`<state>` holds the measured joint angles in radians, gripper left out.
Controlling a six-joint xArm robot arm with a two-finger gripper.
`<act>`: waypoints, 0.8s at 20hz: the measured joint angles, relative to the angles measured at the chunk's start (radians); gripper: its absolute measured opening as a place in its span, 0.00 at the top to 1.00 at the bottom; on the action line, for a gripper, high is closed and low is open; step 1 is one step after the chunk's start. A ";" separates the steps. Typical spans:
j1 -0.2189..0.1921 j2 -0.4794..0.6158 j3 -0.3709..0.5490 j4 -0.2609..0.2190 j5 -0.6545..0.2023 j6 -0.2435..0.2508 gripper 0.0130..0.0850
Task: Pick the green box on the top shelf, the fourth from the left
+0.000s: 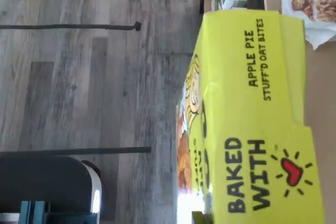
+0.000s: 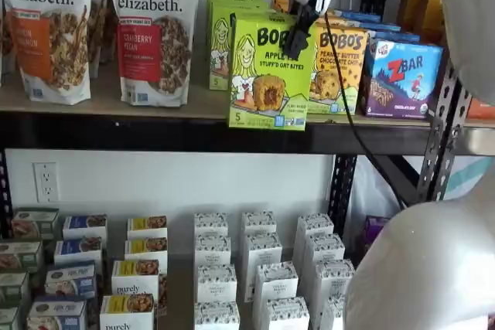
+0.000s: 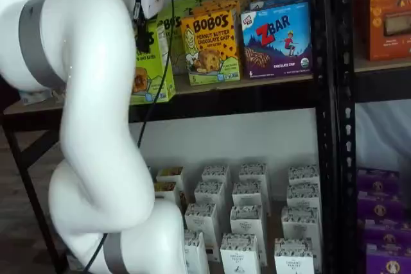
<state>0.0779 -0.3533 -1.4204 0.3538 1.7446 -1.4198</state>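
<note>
a: gripper point(image 2: 297, 35) looks clamped on the green box point(image 2: 271, 72), which is pulled out over the top shelf point(image 2: 116, 106) front edge.
b: yep, wrist view shows its "baked with" flap, shelf views don't.

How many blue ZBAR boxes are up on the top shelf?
1 clearly: the ZBAR box stands at the row's right end, beside the yellow Bobo's box. Blue edges behind it hint at more boxes, mostly hidden.
</note>
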 joint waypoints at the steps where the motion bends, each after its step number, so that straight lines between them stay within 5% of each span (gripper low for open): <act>1: -0.001 -0.007 0.008 -0.001 0.000 -0.002 0.78; 16: -0.033 -0.100 0.115 -0.012 -0.008 -0.038 0.78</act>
<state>0.0450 -0.4530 -1.3054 0.3421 1.7367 -1.4575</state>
